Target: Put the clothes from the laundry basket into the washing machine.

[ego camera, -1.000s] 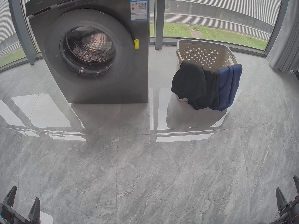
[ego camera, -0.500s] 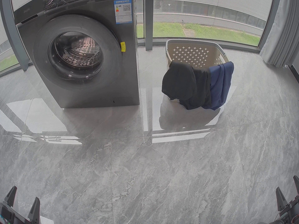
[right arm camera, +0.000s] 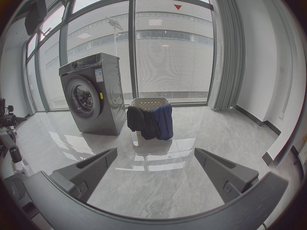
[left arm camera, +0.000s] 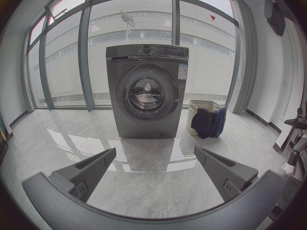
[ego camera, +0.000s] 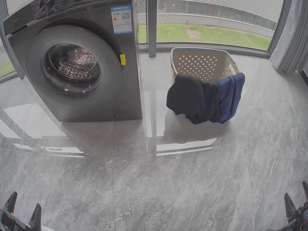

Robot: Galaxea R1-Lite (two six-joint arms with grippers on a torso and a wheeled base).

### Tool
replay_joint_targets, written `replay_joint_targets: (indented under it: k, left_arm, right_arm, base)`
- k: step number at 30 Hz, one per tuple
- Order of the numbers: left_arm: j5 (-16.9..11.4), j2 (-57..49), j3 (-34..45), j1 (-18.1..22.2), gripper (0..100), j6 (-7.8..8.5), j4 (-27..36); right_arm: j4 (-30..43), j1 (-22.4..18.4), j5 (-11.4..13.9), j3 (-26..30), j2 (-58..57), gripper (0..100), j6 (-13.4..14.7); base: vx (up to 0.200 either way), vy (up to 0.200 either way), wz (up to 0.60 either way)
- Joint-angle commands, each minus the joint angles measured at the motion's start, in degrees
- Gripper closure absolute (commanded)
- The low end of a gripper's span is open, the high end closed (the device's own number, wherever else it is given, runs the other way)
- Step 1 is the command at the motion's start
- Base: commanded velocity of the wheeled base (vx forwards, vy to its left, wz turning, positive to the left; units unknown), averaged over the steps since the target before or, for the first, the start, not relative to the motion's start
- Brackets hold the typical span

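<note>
While both grippers sit well short of the laundry basket [ego camera: 202, 64], the left gripper [ego camera: 25, 199] and right gripper [ego camera: 295, 190] are spread wide, empty. 2 garments, 1 black garment [ego camera: 192, 97] and 1 blue garment [ego camera: 229, 95], hang over the basket's near rim. The washing machine [ego camera: 80, 64] stands just left of the basket. Judgement: basket lies forward-right; right arm nearer.

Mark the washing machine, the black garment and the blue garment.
washing machine [ego camera: 130, 87], head view, on its grey front panel
black garment [ego camera: 189, 97], head view, middle of the draped cloth
blue garment [ego camera: 229, 95], head view, middle of its hanging fold
</note>
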Motion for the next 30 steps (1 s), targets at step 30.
replay_joint_targets:
  k: [30]
  left_arm:
    - [0.14, -0.86, 0.84, -0.02, 0, -0.13, 0.02]
  right_arm:
    - [0.00, 0.02, 0.02, 1.01, -0.84, 0, -0.01]
  base:
    - [0.000, -0.120, 0.00]
